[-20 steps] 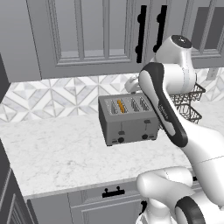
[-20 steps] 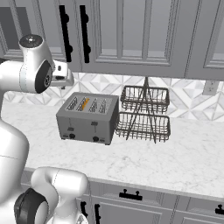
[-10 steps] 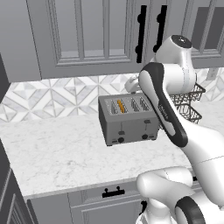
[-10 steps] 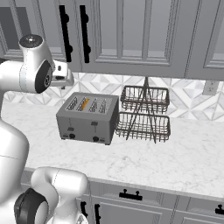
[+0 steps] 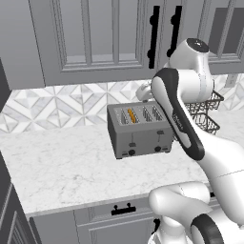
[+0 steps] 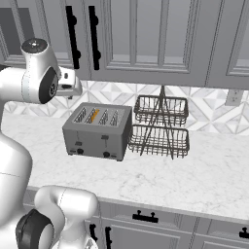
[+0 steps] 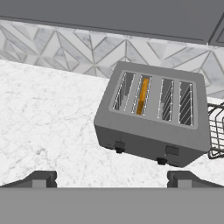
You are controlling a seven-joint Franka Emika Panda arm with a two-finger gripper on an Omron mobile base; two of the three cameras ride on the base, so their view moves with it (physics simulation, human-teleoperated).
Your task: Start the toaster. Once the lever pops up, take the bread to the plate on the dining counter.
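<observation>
The boxy grey metal toaster [image 5: 139, 129] sits on the white marble surface [image 5: 66, 167] near the patterned backsplash, with the thin orange-crusted bread slice [image 7: 142, 96] standing upright in its second slot from the left. The small dark left lever [image 7: 119, 145] sits low on its near face beside a black round knob [image 5: 131, 152]. The tool [image 7: 111, 179] hovers above, fingers spread wide apart and holding nothing, and a dark wire dish rack [image 6: 161, 126] stands just right of the toaster.

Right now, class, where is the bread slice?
The bread stands in the toaster's second slot from the left, seen from the levers, left of the wire rack.
</observation>
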